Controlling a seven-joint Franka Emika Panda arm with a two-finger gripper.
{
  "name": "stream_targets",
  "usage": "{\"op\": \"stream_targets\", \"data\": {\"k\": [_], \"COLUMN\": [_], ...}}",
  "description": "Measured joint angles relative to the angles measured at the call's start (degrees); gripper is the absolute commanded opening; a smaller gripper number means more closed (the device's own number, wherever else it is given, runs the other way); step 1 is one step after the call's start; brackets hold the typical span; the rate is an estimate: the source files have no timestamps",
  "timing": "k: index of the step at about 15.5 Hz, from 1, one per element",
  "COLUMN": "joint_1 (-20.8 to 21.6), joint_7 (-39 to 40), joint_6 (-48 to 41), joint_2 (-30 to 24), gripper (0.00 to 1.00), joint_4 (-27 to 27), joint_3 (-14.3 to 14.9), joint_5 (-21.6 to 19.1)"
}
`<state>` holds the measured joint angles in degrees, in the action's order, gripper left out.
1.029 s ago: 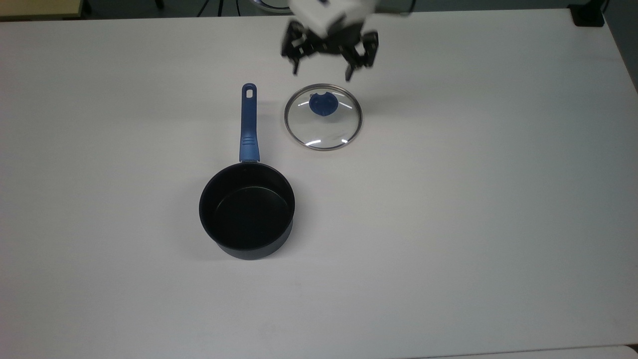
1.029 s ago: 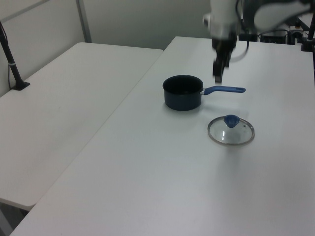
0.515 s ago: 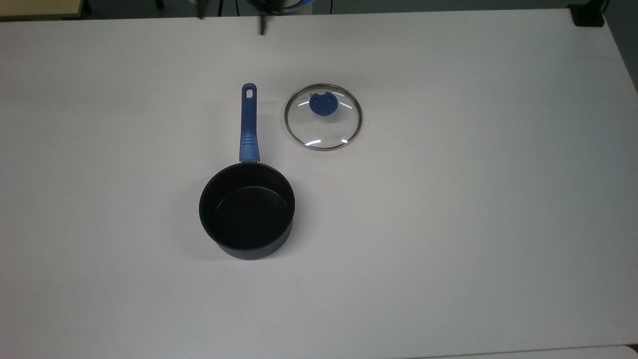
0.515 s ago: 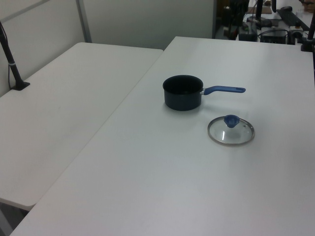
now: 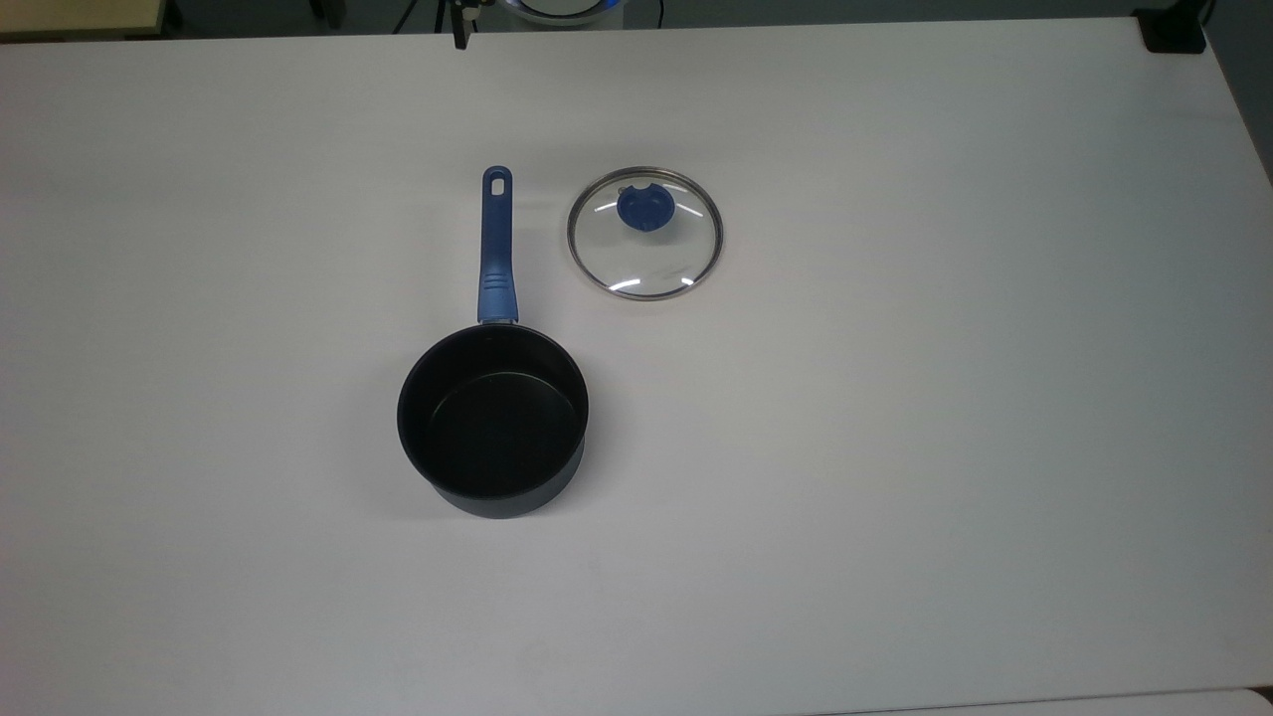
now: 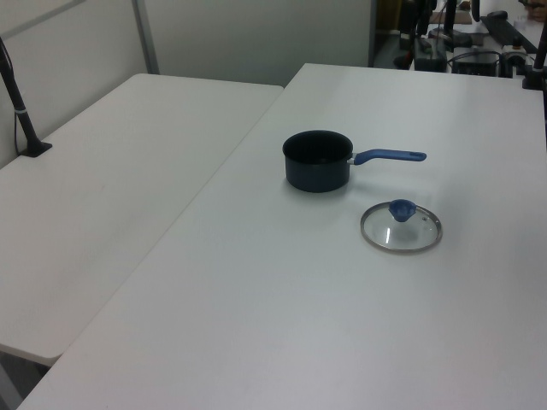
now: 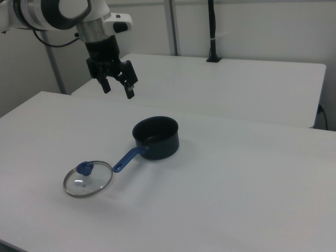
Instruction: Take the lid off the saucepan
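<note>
Resting flat on the desk (image 5: 895,447), the lid (image 5: 644,234) lies beside the uncovered saucepan (image 5: 493,418). Task looks done. Upper left of the right view, the tool (image 7: 117,86) hangs wide and empty.

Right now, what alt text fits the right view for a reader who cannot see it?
An open saucepan sits on a white table, its lid flat beside the handle's end. The gripper, fingers open, hangs empty above the table's far side.

Bright even overhead light, faint soft shadows; small glints on lid (image 5: 644,234) glass
</note>
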<state>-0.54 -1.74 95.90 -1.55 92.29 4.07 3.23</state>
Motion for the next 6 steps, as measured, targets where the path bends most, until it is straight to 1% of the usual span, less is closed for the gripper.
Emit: {"op": "stream_targets", "data": {"k": [2, 6], "joint_1": [0.06, 0.07], "joint_7": [1.38, 1.71], "joint_6": [0.01, 0.01], "joint_2": [0.0, 0.0], "gripper": [1.0, 1.0], "joint_4": [0.0, 0.0], "joint_3": [0.11, 0.22], "joint_5": [0.0, 0.0]}}
